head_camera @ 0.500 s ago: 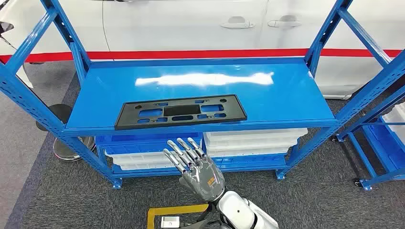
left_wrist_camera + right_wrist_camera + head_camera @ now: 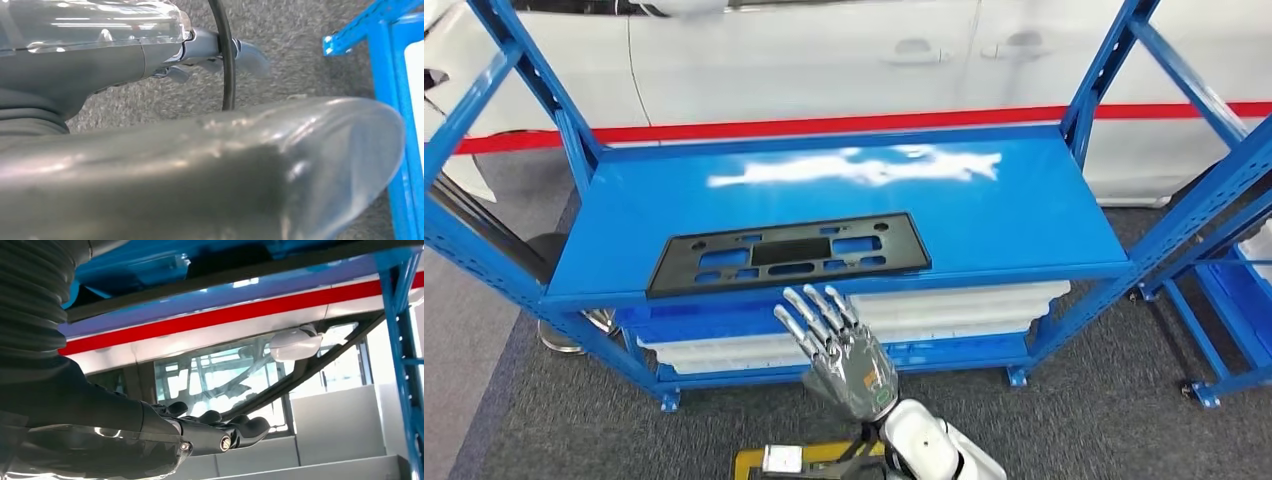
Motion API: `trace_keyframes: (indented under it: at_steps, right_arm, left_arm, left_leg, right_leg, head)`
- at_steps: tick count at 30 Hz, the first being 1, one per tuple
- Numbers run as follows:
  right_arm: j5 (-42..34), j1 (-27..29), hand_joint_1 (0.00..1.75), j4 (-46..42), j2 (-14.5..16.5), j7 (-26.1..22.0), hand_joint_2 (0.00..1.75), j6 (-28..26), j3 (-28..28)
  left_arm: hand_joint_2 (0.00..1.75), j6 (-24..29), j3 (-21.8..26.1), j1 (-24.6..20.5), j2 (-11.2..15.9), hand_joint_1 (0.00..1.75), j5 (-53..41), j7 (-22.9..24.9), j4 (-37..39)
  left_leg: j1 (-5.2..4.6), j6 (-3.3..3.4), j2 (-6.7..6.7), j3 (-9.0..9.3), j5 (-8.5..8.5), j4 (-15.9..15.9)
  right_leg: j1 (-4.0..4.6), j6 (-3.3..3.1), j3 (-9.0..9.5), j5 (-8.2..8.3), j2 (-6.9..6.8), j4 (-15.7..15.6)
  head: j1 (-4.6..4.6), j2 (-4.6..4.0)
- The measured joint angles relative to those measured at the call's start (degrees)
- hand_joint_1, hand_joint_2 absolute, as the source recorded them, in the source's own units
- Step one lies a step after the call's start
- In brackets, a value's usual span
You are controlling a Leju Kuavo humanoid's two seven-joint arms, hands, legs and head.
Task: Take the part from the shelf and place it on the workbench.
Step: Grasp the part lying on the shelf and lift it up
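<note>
The part is a flat black plastic plate with several cut-outs. It lies near the front edge of the blue shelf board. My right hand is raised just in front of and below that edge, under the plate's right half. Its fingers are spread and straight, they hold nothing, and it does not touch the plate. In the right wrist view the right hand lies under the shelf's blue underside. My left hand hangs low over grey carpet beside a blue shelf leg, with nothing in it.
White and blue bins fill the level under the shelf board. A white car with a red stripe stands right behind the shelf. Another blue rack is at the right, a round stool base at the left, and a yellow-framed marker on the carpet.
The whole picture has shifted a little, so the camera has moved; the shelf and plate sit slightly lower and further left. My right hand stays spread in front of the shelf edge.
</note>
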Motion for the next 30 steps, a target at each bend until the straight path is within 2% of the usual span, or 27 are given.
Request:
trace_keyframes:
  at_steps: [2,3,4,6,7,8,9,10,12,14,16,17,18,19,20,21,22,23,24,27,29,30]
  right_arm:
    - [-0.18,0.14,0.00,0.04,0.13,0.00,1.75,0.14,-0.10]
    - [-0.25,0.25,0.00,0.05,0.13,0.01,1.75,0.20,-0.19]
    - [-0.29,0.33,0.00,0.07,0.13,0.01,1.75,0.27,-0.28]
    - [-0.38,0.39,0.00,0.10,0.22,0.07,1.75,0.46,-0.52]
    - [-0.45,0.37,0.00,0.16,0.29,0.11,1.75,0.66,-0.67]
    - [-0.51,0.34,0.00,0.24,0.40,0.16,1.75,0.85,-0.85]
    - [-0.57,0.35,0.00,0.36,0.50,0.19,1.75,1.01,-1.04]
    - [-0.62,0.34,0.00,0.49,0.56,0.21,1.75,1.13,-1.22]
    - [-0.64,0.34,0.00,0.78,0.66,0.22,1.75,1.23,-1.52]
    - [-0.61,0.28,0.00,1.07,0.76,0.23,1.75,1.54,-1.87]
    - [-0.53,0.39,0.00,1.46,0.82,0.23,1.75,1.97,-2.20]
    - [-0.49,0.51,0.00,1.71,0.83,0.23,1.75,2.09,-2.28]
    - [-0.45,0.62,0.00,1.96,0.82,0.23,1.75,2.14,-2.34]
    - [-0.42,0.69,0.00,2.18,0.82,0.22,1.75,2.14,-2.38]
    - [-0.39,0.70,0.00,2.37,0.83,0.22,1.75,2.20,-2.41]
    - [-0.33,0.64,0.00,2.55,0.84,0.21,1.75,2.33,-2.44]
    - [-0.28,0.56,0.00,2.71,0.85,0.21,1.75,2.55,-2.47]
    - [-0.23,0.46,0.00,2.86,0.88,0.22,1.75,2.78,-2.50]
    - [-0.18,0.38,0.00,3.01,0.90,0.22,1.75,2.98,-2.52]
    - [-0.11,0.28,0.00,3.50,1.01,0.25,1.75,3.32,-2.57]
    - [0.07,0.00,0.00,4.08,1.31,0.43,1.75,4.01,-2.63]
    - [0.18,-0.23,0.00,4.60,1.54,0.58,1.75,4.51,-2.67]
  left_arm:
    - [0.00,0.06,-0.04,0.09,0.20,0.00,0.00,0.14,0.02]
    - [0.00,0.10,-0.07,0.18,0.30,0.00,-0.01,0.19,0.02]
    - [0.00,0.14,-0.13,0.24,0.39,0.00,-0.03,0.22,0.03]
    - [0.00,0.26,-0.28,0.26,0.56,0.00,-0.10,0.27,0.04]
    - [0.00,0.32,-0.36,0.22,0.62,0.00,-0.14,0.31,0.09]
    - [0.00,0.38,-0.44,0.15,0.68,0.00,-0.19,0.37,0.14]
    - [0.00,0.44,-0.55,0.13,0.75,0.00,-0.22,0.42,0.19]
    - [0.00,0.49,-0.70,0.12,0.81,0.00,-0.24,0.46,0.24]
    - [0.00,0.65,-1.12,0.17,0.92,0.00,-0.26,0.45,0.29]
    - [0.00,0.85,-1.51,0.01,0.93,0.00,-0.27,0.35,0.34]
    - [0.00,1.00,-1.85,-0.13,0.95,0.00,-0.28,0.25,0.35]
    - [0.00,1.05,-2.02,-0.14,0.97,0.00,-0.28,0.22,0.36]
    - [0.00,1.10,-2.17,-0.14,0.99,0.00,-0.28,0.21,0.37]
    - [0.00,1.15,-2.34,-0.14,1.01,0.00,-0.28,0.21,0.37]
    - [0.00,1.20,-2.50,-0.14,1.02,0.00,-0.28,0.21,0.37]
    - [0.00,1.26,-2.65,-0.15,1.02,0.00,-0.28,0.21,0.39]
    - [0.00,1.33,-2.78,-0.19,0.99,0.00,-0.28,0.21,0.45]
    - [0.00,1.39,-2.88,-0.23,0.98,0.00,-0.28,0.22,0.52]
    - [0.00,1.45,-2.98,-0.26,0.97,0.00,-0.28,0.23,0.59]
    - [0.00,1.50,-3.26,-0.39,1.04,0.00,-0.27,0.26,0.65]
    - [0.00,1.51,-3.55,-0.55,1.09,0.00,-0.21,0.26,0.73]
    - [0.00,1.52,-3.73,-0.62,1.15,0.00,-0.18,0.29,0.79]
  left_leg:
    - [0.29,-0.60,0.01,-4.37,-2.33,6.42]
    - [0.44,-0.83,0.02,-5.72,-2.14,7.51]
    - [0.61,-1.01,0.03,-6.11,-0.64,6.54]
    - [0.96,-1.18,0.08,-4.33,4.73,-0.18]
    - [0.94,-1.19,0.11,-3.41,6.26,-3.49]
    - [0.85,-0.96,0.16,-2.75,7.12,-5.57]
    - [0.72,-0.57,0.16,-2.57,7.21,-6.37]
    - [0.54,-0.10,0.17,-2.70,6.98,-6.39]
    - [0.65,0.78,0.13,-2.58,7.61,-6.45]
    - [0.82,1.46,0.13,-2.37,7.67,-6.80]
    - [0.74,1.98,0.15,-2.30,7.46,-6.87]
    - [0.67,2.10,0.15,-2.26,7.35,-6.87]
    - [0.61,2.17,0.13,-2.18,7.24,-6.87]
    - [0.55,2.18,0.08,-2.03,7.11,-6.87]
    - [0.48,2.14,0.01,-1.78,6.95,-6.87]
    - [0.42,2.08,-0.06,-1.48,6.78,-6.87]
    - [0.28,1.94,-0.11,-1.24,6.60,-6.88]
    - [0.20,1.76,-0.14,-1.08,6.45,-6.87]
    - [0.16,1.53,-0.13,-1.01,6.35,-6.90]
    - [0.25,0.58,-0.01,-0.77,6.16,-7.16]
    - [0.26,0.07,0.06,-1.52,4.52,-4.96]
    - [0.36,-0.11,0.07,-2.74,2.94,-2.18]
  right_leg:
    - [-0.05,-0.06,0.46,-0.54,0.05,0.04]
    - [-0.10,0.02,0.76,-0.85,0.12,0.09]
    - [-0.18,0.17,1.15,-1.20,0.18,0.16]
    - [-0.37,0.67,2.06,-2.09,0.23,0.41]
    - [-0.41,0.98,2.37,-2.51,0.24,0.64]
    - [-0.38,1.33,2.45,-2.83,0.24,0.83]
    - [-0.32,1.70,2.42,-3.08,0.24,0.96]
    - [-0.25,2.03,2.36,-3.19,0.24,1.03]
    - [-0.26,2.68,2.32,-3.68,0.20,1.27]
    - [-0.37,3.18,0.85,-5.63,0.18,4.39]
    - [-0.50,3.51,-3.15,-8.90,0.16,11.69]
    - [-0.54,3.60,-5.32,-9.94,0.16,15.22]
    - [-0.57,3.61,-6.80,-9.95,0.16,17.21]
    - [-0.57,3.50,-7.20,-8.76,0.16,16.98]
    - [-0.53,3.25,-6.43,-6.58,0.16,14.52]
    - [-0.39,2.84,-4.82,-4.03,0.16,10.54]
    - [-0.20,2.34,-3.11,-2.21,0.13,6.70]
    - [-0.01,1.93,-1.79,-1.08,0.09,3.71]
    - [0.18,1.64,-1.09,-0.74,0.09,2.06]
    - [0.13,1.29,-0.63,-0.69,0.13,0.89]
    - [-0.27,0.85,0.02,-0.38,0.05,-0.03]
    - [-0.38,0.68,0.26,-0.29,-0.02,-0.29]
  head:
    - [0.00,0.00]
    - [0.00,0.00]
    - [0.00,0.00]
    - [0.01,0.00]
    - [0.01,0.00]
    - [0.01,0.00]
    - [0.01,0.00]
    - [0.01,0.00]
    - [0.01,0.00]
    - [0.01,0.00]
    - [0.02,0.00]
    - [0.02,0.00]
    - [0.02,0.00]
    - [0.02,0.00]
    - [0.02,0.00]
    - [0.02,0.00]
    - [0.02,0.00]
    - [0.01,0.00]
    - [0.01,0.00]
    - [0.01,0.00]
    - [0.00,0.00]
    - [0.00,0.00]
